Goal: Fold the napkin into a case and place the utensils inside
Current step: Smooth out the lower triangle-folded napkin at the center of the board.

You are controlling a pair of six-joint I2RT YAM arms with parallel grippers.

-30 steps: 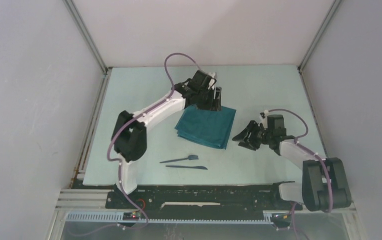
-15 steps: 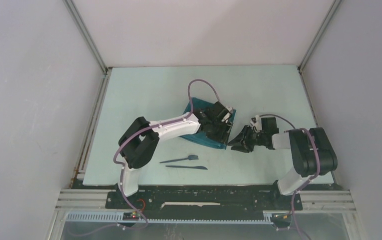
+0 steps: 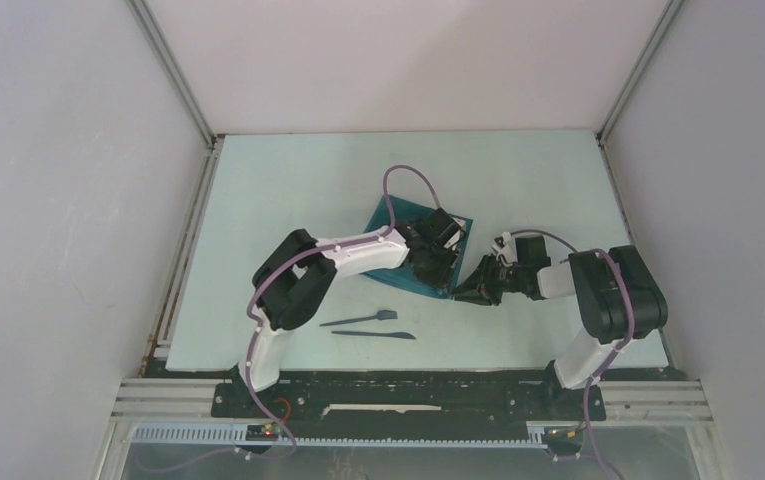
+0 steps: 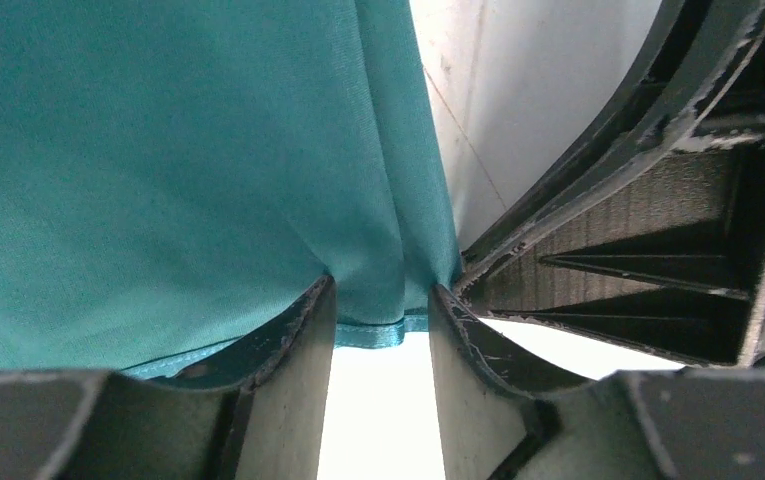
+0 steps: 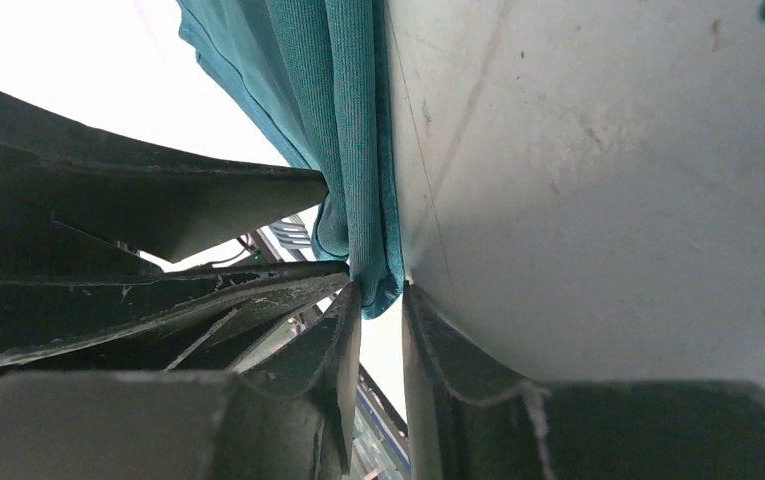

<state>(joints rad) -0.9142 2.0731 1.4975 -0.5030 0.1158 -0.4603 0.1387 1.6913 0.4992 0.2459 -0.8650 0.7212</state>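
The teal-green napkin (image 3: 380, 220) lies mid-table, mostly under my left arm. My left gripper (image 3: 438, 264) is over its near right part. In the left wrist view the cloth (image 4: 158, 150) fills the upper left of the frame and its hemmed edge sits between my gripper's still open tips (image 4: 383, 300). My right gripper (image 3: 464, 291) meets the napkin's near right corner. In the right wrist view the layered cloth (image 5: 328, 100) hangs into that gripper's narrow gap (image 5: 383, 295). The dark fork (image 3: 360, 319) and knife (image 3: 374, 334) lie side by side on the table in front of the napkin, untouched.
The pale table (image 3: 288, 190) is walled on the left, back and right by white panels. A purple cable (image 3: 394, 190) arcs above the left wrist. The right gripper's dark finger (image 4: 658, 220) shows close beside the left gripper. The black base rail (image 3: 408, 395) runs along the near edge.
My left gripper has swept from the napkin's far edge to its near right edge, and is closing on the cloth. My right gripper has moved left onto the napkin's near right corner and closed.
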